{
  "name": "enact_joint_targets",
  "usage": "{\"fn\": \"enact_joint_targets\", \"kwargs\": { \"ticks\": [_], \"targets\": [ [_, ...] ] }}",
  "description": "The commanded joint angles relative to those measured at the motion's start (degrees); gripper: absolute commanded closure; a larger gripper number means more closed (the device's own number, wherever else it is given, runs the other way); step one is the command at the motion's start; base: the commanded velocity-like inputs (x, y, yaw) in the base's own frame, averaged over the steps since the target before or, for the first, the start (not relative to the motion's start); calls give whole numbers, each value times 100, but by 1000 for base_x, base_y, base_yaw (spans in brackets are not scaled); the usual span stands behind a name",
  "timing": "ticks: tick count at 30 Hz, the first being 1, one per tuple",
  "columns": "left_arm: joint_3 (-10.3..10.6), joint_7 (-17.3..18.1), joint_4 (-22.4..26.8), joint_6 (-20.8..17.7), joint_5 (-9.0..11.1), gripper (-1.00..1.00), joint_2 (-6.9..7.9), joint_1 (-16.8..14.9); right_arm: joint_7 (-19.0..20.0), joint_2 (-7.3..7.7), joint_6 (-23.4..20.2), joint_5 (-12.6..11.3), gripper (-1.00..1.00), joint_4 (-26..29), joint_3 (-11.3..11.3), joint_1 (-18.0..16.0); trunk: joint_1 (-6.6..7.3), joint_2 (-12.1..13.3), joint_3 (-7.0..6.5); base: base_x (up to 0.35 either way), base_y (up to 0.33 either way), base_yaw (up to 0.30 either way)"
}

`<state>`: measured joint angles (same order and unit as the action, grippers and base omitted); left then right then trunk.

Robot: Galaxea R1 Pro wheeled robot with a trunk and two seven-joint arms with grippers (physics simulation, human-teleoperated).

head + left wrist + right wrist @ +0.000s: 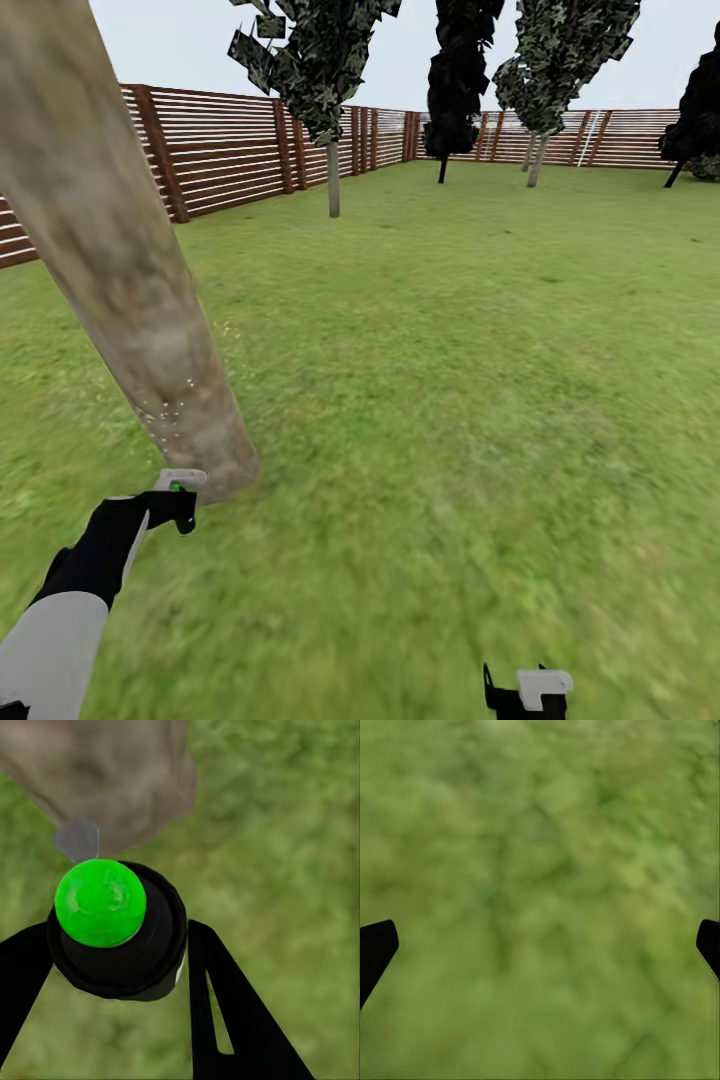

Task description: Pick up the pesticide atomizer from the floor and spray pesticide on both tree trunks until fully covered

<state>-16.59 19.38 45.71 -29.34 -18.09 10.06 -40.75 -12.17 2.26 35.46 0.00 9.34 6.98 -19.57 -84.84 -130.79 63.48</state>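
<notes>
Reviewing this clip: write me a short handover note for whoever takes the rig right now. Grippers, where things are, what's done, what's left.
Left gripper: shut on the pesticide atomizer, green top, aimed at the base of the near tree trunk.
Right gripper: open, nothing in it, over lawn.
Done: atomizer is picked up; a few pale pesticide specks show low on the near trunk.
Left: cover the near trunk higher up, where no specks show, then the second tree. A pale trunk stands farther off by the fence; whether it is the one is unclear.

Matt, mottled bark on the tree trunk (120, 290); glossy green plastic cap on the atomizer (101, 902); slatted wooden fence (230, 150).
</notes>
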Motion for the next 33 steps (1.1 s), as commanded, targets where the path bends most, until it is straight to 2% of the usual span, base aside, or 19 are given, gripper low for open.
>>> {"fn": "enact_joint_targets", "kwargs": {
  "ticks": [1,14,15,17,33],
  "targets": [
    [-20,57,10,-39,-61,100,-4,-4,-49,-1,10,0,-100,-2,49,-3,-3,-2,5,300,-93,0],
    [-28,326,12,-57,-20,100,-17,-4,-49,-7,5,0,-100,-4,49,-3,-3,-2,5,102,-260,255],
    [-28,448,11,-56,-20,100,-19,-4,-49,-7,5,0,-100,-6,49,-3,-3,-2,5,154,-267,262],
    [-28,1160,16,-15,-60,100,-15,-4,-44,-7,5,0,-100,-9,49,-3,-3,-2,5,164,-259,112],
    [-20,1183,17,33,-85,100,-18,-4,-40,-7,4,0,-100,-11,49,-3,-3,-2,5,125,-258,1]
  ]
}}
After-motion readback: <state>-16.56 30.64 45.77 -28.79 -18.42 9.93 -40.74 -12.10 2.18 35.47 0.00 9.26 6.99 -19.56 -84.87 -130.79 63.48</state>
